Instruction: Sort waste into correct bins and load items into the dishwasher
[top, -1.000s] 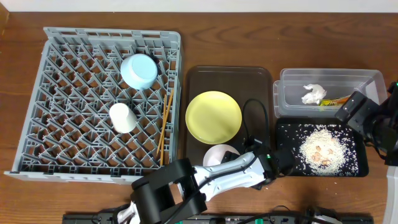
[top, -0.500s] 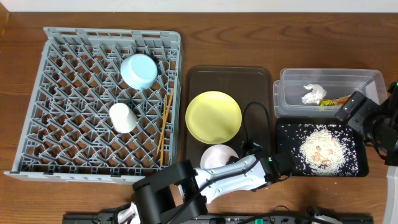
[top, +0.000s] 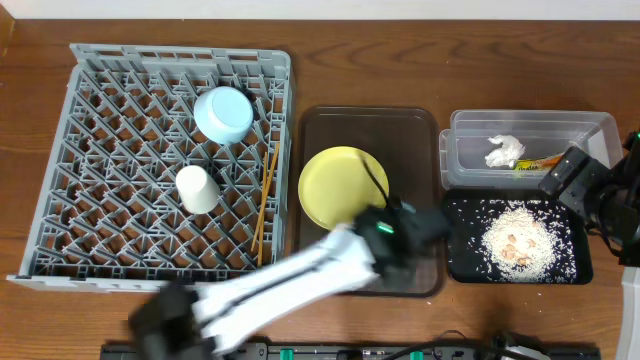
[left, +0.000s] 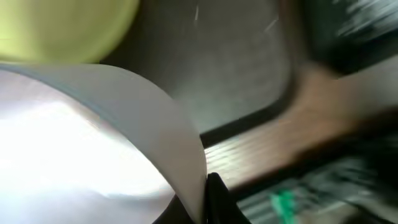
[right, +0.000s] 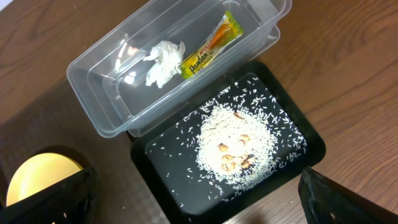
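Note:
My left gripper (top: 392, 232) is over the brown tray's front right, blurred in the overhead view. In the left wrist view that same gripper (left: 208, 190) is shut on the rim of a pale white bowl (left: 93, 143), with the yellow plate (left: 62, 28) just behind. The arm hides this bowl from overhead. The yellow plate (top: 335, 185) lies on the brown tray (top: 370, 125). My right gripper (right: 196, 208) hangs open and empty above the black tray (right: 161, 168) of rice (right: 233, 140). The napkin (right: 163, 59) and wrapper (right: 208, 46) lie in the clear container (right: 93, 68).
The grey dish rack (top: 100, 230) on the left holds a light blue bowl (top: 224, 113), a white cup (top: 197, 188) and chopsticks (top: 265, 205) along its right side. Bare wooden table runs along the front edge.
The left gripper has shut on the pale bowl's rim, and the arm has lifted straight up over the tray, covering the bowl. The right arm has not moved.

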